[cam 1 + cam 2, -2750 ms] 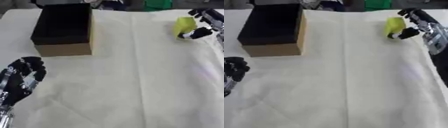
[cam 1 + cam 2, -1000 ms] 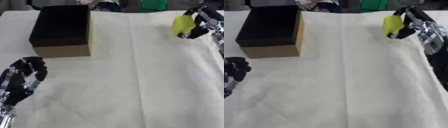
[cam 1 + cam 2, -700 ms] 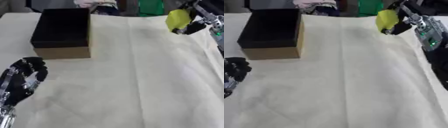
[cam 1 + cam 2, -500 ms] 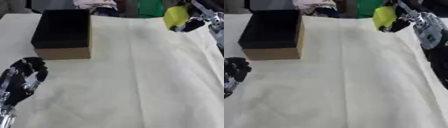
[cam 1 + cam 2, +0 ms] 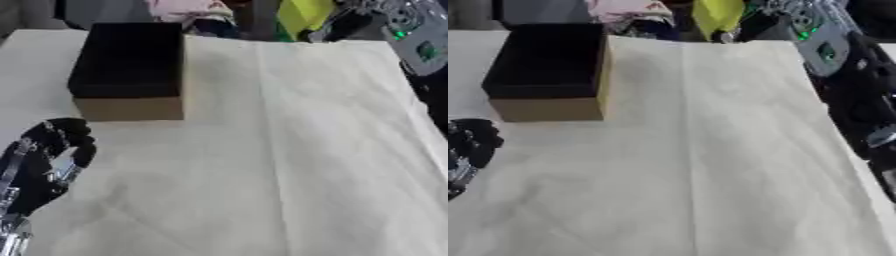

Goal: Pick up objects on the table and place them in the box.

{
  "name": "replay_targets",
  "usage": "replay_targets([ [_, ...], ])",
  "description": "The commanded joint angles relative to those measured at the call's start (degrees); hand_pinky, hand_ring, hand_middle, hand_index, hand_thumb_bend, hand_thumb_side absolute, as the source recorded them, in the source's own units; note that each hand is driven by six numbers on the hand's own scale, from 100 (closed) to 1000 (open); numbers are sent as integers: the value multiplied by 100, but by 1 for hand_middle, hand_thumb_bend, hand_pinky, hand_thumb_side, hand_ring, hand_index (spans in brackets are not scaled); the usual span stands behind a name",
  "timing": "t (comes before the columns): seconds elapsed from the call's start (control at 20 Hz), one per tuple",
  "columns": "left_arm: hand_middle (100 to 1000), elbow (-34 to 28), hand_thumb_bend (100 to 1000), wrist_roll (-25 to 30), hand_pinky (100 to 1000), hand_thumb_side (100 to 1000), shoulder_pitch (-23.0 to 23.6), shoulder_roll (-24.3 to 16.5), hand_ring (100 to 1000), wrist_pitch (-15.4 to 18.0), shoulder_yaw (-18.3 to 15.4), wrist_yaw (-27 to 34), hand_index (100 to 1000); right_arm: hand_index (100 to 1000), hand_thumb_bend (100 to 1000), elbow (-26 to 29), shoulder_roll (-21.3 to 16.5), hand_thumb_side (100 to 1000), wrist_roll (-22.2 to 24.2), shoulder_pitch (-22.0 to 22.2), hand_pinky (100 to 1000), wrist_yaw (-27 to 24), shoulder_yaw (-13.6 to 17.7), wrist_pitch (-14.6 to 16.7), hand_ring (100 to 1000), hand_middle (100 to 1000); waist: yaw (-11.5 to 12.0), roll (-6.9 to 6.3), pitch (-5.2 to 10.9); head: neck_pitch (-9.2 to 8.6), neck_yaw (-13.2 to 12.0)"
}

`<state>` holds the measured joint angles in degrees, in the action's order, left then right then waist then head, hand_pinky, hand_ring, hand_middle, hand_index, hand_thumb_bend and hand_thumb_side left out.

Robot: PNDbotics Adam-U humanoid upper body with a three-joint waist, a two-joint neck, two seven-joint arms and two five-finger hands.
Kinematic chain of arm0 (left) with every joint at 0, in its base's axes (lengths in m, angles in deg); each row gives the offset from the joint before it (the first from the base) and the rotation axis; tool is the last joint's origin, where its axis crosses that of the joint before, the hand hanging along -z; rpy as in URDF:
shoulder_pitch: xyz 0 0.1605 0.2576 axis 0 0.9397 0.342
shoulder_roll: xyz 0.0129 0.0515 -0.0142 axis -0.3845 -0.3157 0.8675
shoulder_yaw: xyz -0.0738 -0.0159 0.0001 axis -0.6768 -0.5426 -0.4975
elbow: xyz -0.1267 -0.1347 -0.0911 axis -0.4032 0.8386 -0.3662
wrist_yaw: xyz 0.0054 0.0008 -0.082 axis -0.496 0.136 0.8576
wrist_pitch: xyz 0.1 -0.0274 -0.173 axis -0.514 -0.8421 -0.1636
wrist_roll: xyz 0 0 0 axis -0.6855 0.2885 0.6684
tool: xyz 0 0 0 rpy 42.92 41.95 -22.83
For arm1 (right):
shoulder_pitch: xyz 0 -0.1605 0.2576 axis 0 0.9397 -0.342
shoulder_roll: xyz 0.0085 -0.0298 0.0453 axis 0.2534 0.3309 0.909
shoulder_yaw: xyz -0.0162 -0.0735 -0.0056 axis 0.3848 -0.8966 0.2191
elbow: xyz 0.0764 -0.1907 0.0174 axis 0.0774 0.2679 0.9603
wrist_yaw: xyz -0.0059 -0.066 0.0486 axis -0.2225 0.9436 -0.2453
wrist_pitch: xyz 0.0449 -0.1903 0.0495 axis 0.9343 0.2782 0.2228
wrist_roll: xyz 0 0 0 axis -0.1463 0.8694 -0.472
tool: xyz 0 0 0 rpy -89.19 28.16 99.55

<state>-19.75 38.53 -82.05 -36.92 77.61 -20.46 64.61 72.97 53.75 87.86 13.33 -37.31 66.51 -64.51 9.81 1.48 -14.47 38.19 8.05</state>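
Left robot hand (image 5: pixel 48 160): idle at the lower left corner of the cream cloth-covered counter (image 5: pixel 289 150), fingers curled inward, holding nothing. Open rectangular cardboard box with black interior (image 5: pixel 129 70): resting on the counter's far left portion, well apart from both hands. Yellow-green soft object (image 5: pixel 303 14): held clear above the counter's far edge, right of the box, pinched in the curled fingers of the right robot hand (image 5: pixel 350 22).

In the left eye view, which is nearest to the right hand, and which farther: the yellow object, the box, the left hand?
1. Yellow object, held in the right hand, top right.
2. Box, upper left.
3. Left hand, lower left.
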Motion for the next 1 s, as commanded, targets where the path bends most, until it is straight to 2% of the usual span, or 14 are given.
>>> replay_targets([
  [0.05, 592, -70, 543, 57, 683, 450, -70, -72, 616, 10, 43, 39, 714, 495, 433, -35, 223, 100, 92, -283, 498, 23, -33, 32, 385, 374, 49, -13, 128, -77, 72],
  [0.5, 592, -62, 542, 256, 682, 453, -186, -12, 615, 7, 232, 104, 714, 498, 433, -471, 964, 100, 141, -660, 496, 179, -109, 208, 387, 375, 385, -7, 111, -235, 335],
  [1.0, 592, -48, 541, 392, 682, 455, -299, 58, 615, -3, 357, 149, 713, 531, 375, -488, 1479, 100, 69, -827, 511, 287, -290, 374, 414, 406, 680, 52, 77, -366, 559],
])
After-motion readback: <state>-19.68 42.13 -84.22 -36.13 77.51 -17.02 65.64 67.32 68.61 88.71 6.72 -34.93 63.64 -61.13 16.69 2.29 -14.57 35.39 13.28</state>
